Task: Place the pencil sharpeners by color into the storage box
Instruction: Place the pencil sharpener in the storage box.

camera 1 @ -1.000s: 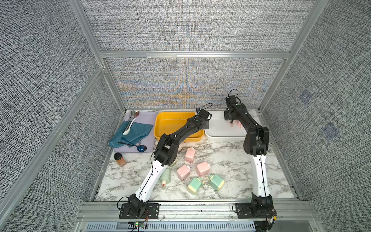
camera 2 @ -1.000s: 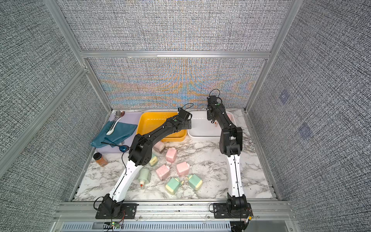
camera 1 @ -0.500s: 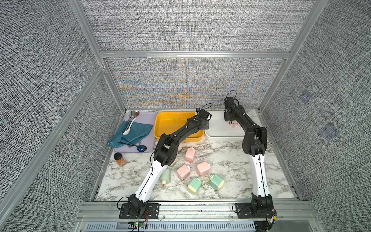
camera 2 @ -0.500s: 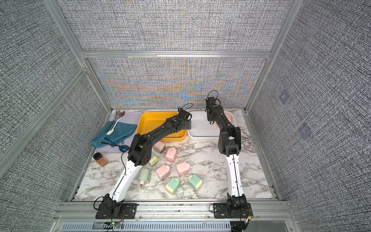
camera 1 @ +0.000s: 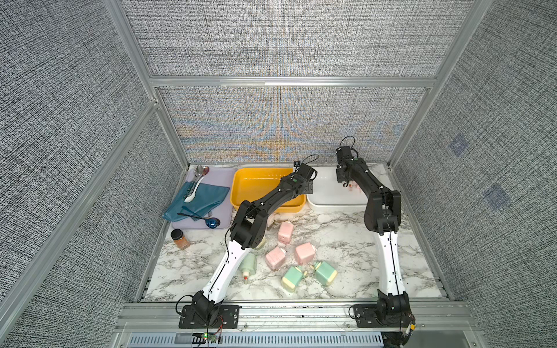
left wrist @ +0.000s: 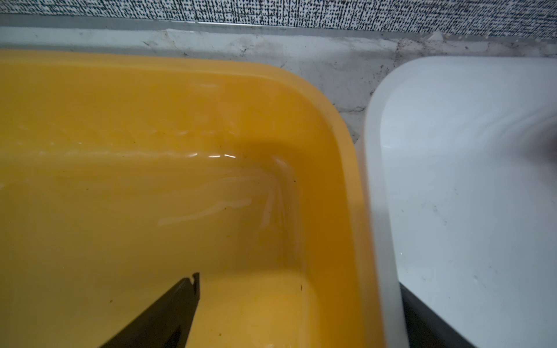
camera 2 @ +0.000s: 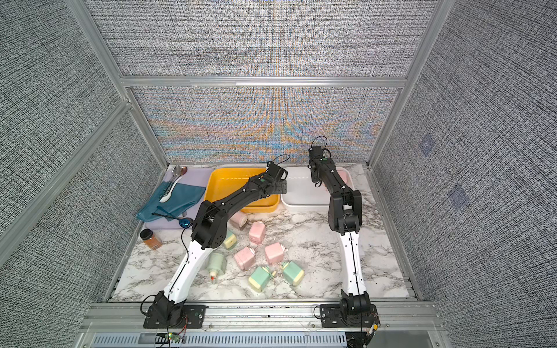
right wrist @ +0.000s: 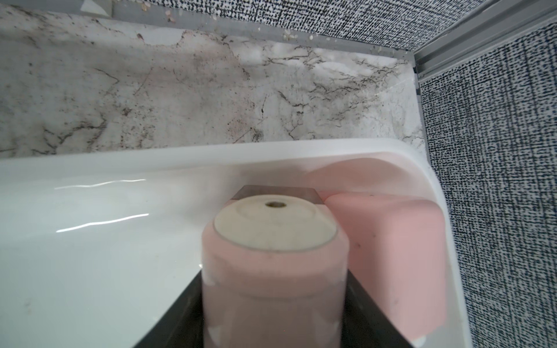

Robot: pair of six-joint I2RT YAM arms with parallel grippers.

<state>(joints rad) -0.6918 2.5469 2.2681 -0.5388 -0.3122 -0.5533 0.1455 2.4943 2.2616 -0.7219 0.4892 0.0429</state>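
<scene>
A pink sharpener (right wrist: pixel 272 265) is between the opening jaws of the right gripper (right wrist: pixel 272 289) inside the white box (right wrist: pixel 90 241), just left of a second pink sharpener (right wrist: pixel 388 256); the left gripper (left wrist: pixel 301 286) is spread, empty.

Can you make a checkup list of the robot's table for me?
Surface: marble tabletop, dirty along back edge.
Job's things: pink sharpeners and green sharpeners loose on it; parked pink sharpener in white bin; nothing seen in yellow bin.
Clutter: spice jar; tray with cloth and spoons.
Grippers: left gripper open over where the bins meet; right gripper opening around pink sharpener.
Cables: black loops at both wrists.
Surroundings: grey woven walls, metal frame.
</scene>
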